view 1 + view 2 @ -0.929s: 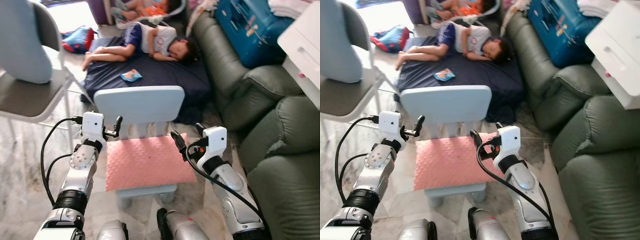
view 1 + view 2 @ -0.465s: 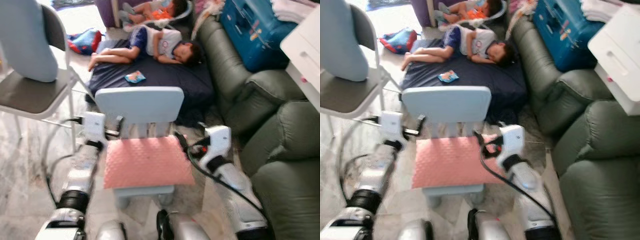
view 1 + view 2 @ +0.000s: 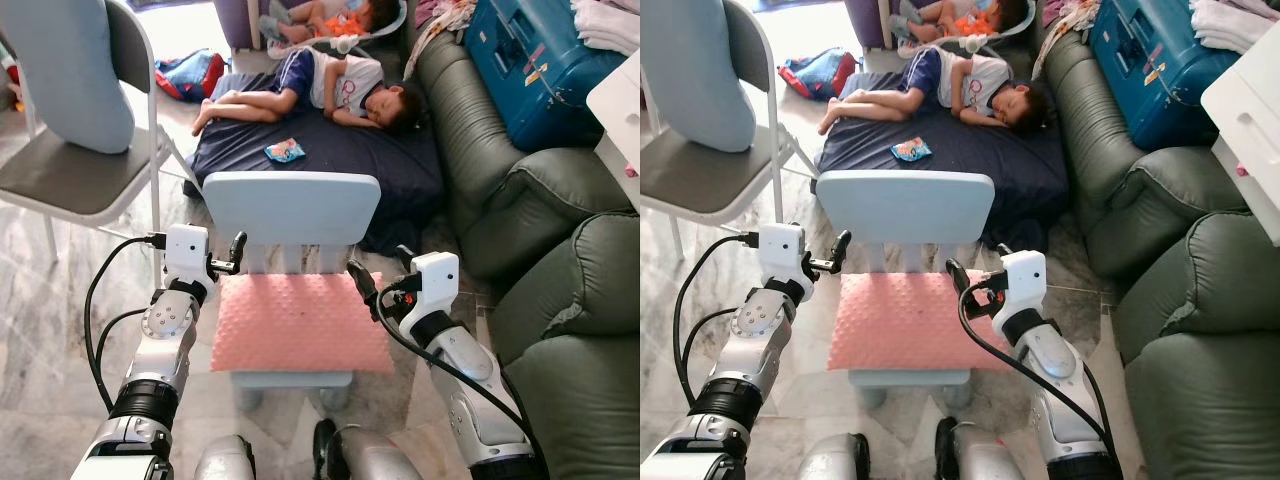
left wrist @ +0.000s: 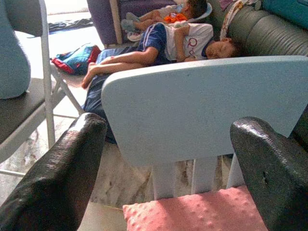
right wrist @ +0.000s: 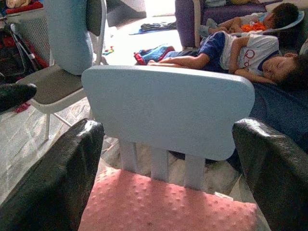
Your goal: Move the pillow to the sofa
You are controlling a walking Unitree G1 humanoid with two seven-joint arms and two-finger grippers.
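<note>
One pink pillow (image 3: 300, 322) lies flat on the seat of a small pale-blue chair (image 3: 285, 208), between the two grippers. Left gripper (image 3: 236, 252) hovers just beside the pillow's far left corner, fingers (image 4: 57, 178) spread wide. Right gripper (image 3: 380, 275) hovers at the far right corner, also spread wide. Beyond them a person (image 3: 320, 85) lies on a dark mattress (image 3: 330, 150); the green sofa (image 3: 520, 190) stands off the right gripper's outer side.

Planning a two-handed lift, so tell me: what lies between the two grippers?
The pink pillow on the small blue chair lies between the left gripper and right gripper, as the left eye view shows.
</note>
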